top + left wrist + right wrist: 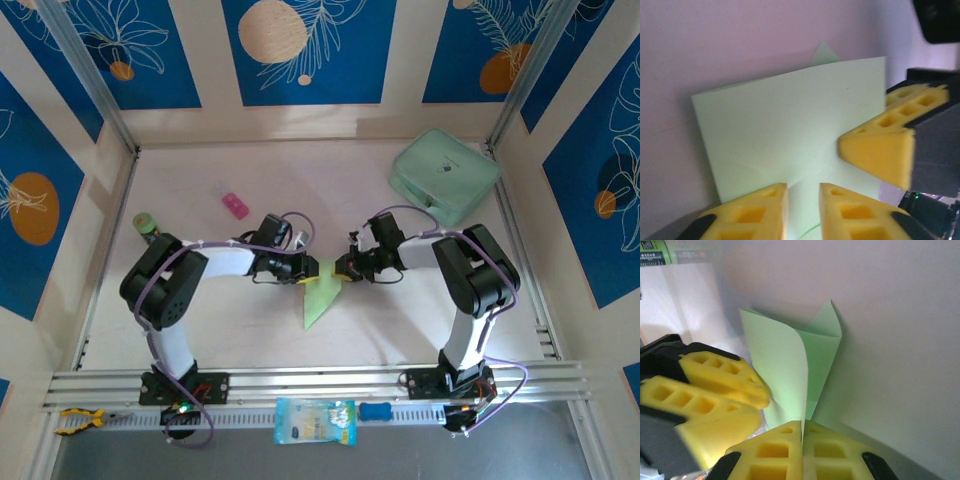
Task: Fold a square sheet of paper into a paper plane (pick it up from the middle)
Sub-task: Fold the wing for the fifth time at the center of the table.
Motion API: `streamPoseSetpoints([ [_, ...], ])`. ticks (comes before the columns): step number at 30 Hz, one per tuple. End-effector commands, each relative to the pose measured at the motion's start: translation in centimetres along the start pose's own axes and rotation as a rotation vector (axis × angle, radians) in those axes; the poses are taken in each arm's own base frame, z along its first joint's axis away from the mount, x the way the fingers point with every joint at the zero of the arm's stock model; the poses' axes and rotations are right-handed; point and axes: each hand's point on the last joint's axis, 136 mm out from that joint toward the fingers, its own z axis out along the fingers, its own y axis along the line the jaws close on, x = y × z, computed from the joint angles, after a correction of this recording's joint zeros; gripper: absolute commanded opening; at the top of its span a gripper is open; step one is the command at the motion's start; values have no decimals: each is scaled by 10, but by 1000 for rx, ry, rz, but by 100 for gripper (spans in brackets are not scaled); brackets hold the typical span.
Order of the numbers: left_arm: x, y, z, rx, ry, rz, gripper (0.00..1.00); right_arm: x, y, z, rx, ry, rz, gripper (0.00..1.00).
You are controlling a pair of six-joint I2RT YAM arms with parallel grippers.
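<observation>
Pale-green square sheet of paper (pixel 321 298), part-folded to a point, lies mid-desk, a bit toward near edge, btw the two arms. Right jaws shut tight on one folded edge. Left jaws slightly parted w/ paper edge in the gap, not clearly clamping. Risks: sheet slips out on left side, arms pulling apart tear it, or crease goes crooked. Paper thin, matte, one flap curling softly; fingertips (pixel 782 452) blocky yellow foam.

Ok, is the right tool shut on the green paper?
Yes, in the right wrist view the right tool has its two yellow fingers pressed together, with the edge of the green paper pinched between them.
</observation>
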Motion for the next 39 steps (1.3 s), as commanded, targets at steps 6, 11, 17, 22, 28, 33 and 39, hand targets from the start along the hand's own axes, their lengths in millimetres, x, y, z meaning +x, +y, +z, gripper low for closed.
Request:
streamPoseSetpoints([
  [6,-1,-10,-29,-31,-78,70,32,-8,5,-20,6,-155,119,3],
  [11,6,-8,-39,-122,-104,165,34,-10,-17,-34,60,-294,325,3],
  [17,31,-12,-36,-312,-105,386,44,-7,-25,-46,70,-397,442,2],
  [22,51,-21,-20,-443,-77,597,50,-5,-19,-51,69,-416,456,2],
  [28,57,-20,-3,-595,-58,729,51,-4,-13,-49,63,-397,449,2],
  [33,58,-16,6,-695,-48,804,51,-4,-11,-48,59,-397,441,2],
  [39,52,-10,4,-775,-73,835,48,-4,-9,-49,52,-395,436,2],
])
